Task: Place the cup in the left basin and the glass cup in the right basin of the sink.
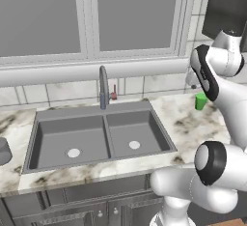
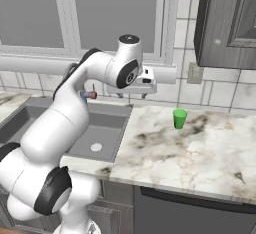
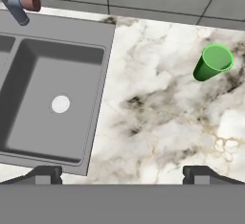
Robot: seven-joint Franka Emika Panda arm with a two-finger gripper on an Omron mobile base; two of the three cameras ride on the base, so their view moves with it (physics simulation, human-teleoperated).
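Your end effector (image 2: 131,95) hangs high above the marble bench (image 2: 200,148), its fingers (image 3: 45,175) spread wide apart and gripping nothing. The cup (image 2: 179,118) stands upright on the bench, well to the right of the sink (image 1: 99,133) and near the back wall. The glass cup (image 1: 4,151) sits on the bench left of the left basin (image 1: 70,143). The right basin (image 1: 135,135) holds only its drain.

A: What does the arm (image 2: 70,113) look like?
B: Glossy white rounded shells, thick and tubular, with black bands at the joints (image 2: 50,190).
A: And the gripper (image 3: 122,173)?
B: A white block above two small dark grey fingertips (image 3: 45,174), squared off, with lighter pads.
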